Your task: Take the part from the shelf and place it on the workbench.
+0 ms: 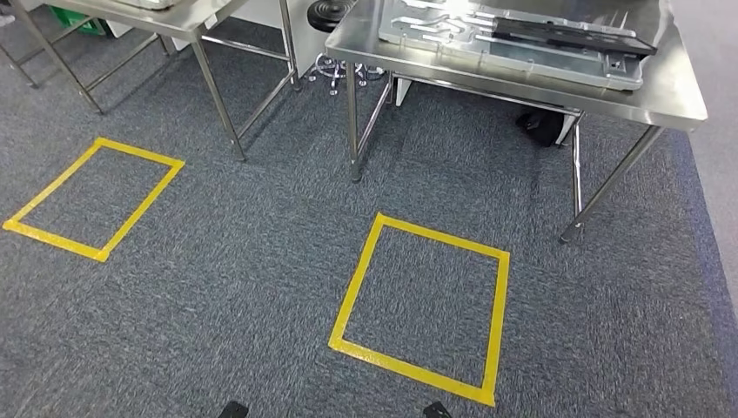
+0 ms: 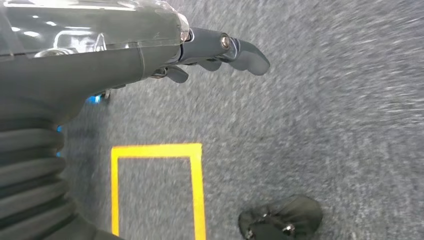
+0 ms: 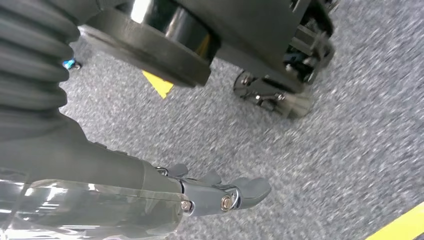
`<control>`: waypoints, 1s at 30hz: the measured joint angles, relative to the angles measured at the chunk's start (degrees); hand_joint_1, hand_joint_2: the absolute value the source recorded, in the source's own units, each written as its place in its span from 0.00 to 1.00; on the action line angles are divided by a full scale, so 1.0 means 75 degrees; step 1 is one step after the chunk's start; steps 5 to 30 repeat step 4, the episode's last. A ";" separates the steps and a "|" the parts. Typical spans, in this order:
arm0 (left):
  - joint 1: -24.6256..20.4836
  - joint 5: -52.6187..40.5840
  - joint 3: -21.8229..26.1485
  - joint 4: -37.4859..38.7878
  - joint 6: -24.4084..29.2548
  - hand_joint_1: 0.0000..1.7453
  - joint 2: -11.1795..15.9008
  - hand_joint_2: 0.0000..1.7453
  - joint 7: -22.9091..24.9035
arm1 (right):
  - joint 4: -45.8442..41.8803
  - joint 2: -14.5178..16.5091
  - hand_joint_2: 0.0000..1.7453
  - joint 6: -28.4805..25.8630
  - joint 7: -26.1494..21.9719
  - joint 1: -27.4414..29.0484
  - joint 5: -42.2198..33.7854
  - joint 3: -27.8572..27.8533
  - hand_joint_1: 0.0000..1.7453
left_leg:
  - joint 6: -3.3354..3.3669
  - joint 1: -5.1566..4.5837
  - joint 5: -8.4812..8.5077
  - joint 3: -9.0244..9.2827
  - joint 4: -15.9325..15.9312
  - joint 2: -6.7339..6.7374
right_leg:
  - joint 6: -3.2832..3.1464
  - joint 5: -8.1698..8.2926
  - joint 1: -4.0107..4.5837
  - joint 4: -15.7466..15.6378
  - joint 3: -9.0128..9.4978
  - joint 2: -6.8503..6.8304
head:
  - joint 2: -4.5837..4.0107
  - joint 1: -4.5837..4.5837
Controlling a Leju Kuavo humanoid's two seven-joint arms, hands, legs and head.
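Note:
A steel workbench (image 1: 679, 97) stands ahead on the right. A flat silver metal plate (image 1: 487, 39) with cut-outs lies on it, with a long dark part (image 1: 574, 35) on top. My left hand (image 2: 220, 52) hangs over the grey carpet with its fingers stretched out, holding nothing. My right hand (image 3: 220, 194) also hangs low over the carpet, fingers extended and empty.
A second steel table (image 1: 178, 22) stands at the back left. Two yellow taped squares (image 1: 422, 305) (image 1: 96, 196) mark the grey carpet before the tables. A black stool (image 1: 335, 16) sits between the tables, and a dark object (image 1: 541, 126) lies under the workbench.

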 joint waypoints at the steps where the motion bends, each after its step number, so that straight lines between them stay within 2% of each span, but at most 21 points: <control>1: 0.0073 0.0241 -0.0114 0.0000 -0.0010 0.00 0.0017 1.00 0.0020 | -0.0041 -0.0009 1.00 0.0010 0.0004 0.0017 -0.0097 0.0028 0.00 | 0.0040 0.0023 0.0019 -0.0011 -0.0033 0.0005 | 0.0042 -0.0003 0.0004 0.0010 -0.0009 -0.0001 | 0.0000 -0.0001; 4: 0.0202 0.0856 -0.0429 -0.0015 -0.0030 0.00 0.0083 1.00 0.0074 | -0.0125 -0.0051 1.00 0.0021 0.0020 0.0101 -0.0348 0.0092 0.00 | 0.0169 0.0083 0.0091 -0.0026 -0.0123 0.0026 | 0.0164 -0.0255 -0.0011 0.0320 -0.0148 0.0031 | 0.0001 -0.0001; 30: 0.0202 0.0856 -0.0429 -0.0015 -0.0030 0.00 0.0083 1.00 0.0074 | -0.0125 -0.0051 1.00 0.0021 0.0020 0.0101 -0.0348 0.0092 0.00 | 0.0169 0.0083 0.0091 -0.0026 -0.0123 0.0026 | 0.0164 -0.0255 -0.0011 0.0320 -0.0148 0.0031 | 0.0001 -0.0001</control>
